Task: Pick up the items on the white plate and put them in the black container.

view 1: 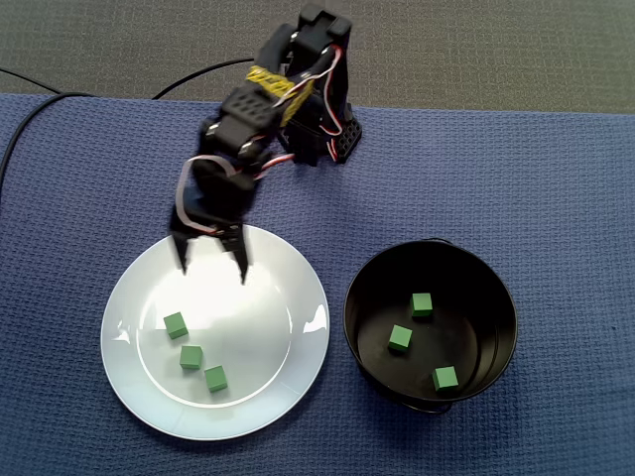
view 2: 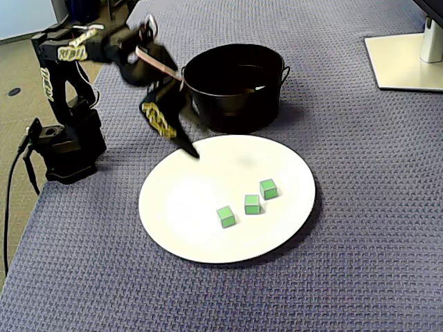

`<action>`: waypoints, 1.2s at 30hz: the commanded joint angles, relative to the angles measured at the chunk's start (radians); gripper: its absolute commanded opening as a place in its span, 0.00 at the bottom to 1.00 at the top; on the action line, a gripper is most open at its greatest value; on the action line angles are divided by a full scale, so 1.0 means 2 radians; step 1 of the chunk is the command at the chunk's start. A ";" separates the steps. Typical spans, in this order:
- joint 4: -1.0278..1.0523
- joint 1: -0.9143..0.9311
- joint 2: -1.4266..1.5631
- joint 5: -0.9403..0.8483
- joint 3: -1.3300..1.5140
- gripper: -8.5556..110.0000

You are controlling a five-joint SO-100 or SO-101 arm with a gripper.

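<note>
Gripper (view 1: 213,272) hovering open, empty, over white plate (view 1: 306,342). Three green cubes (view 1: 191,357) lying just beyond fingertips, nothing blocking. In a fixed view, black container (view 1: 488,309) sitting right of gripper, holding three sorted cubes (view 1: 400,338).

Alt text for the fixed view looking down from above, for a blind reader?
An open black two-finger gripper hovers over the upper edge of a round white plate holding three small green cubes; beside it, a round black container holds three more green cubes, all on a blue woven mat.

Blue woven mat (view 1: 556,178), white stand base (view 2: 405,63)
</note>
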 commanded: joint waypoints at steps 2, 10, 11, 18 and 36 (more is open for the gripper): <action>-0.057 0.032 -0.053 -0.084 -0.005 0.33; -0.130 0.026 -0.137 -0.081 -0.015 0.34; -0.133 0.026 -0.146 -0.078 -0.023 0.34; -0.153 0.032 -0.196 -0.076 -0.071 0.34; -0.181 0.029 -0.235 -0.058 -0.080 0.23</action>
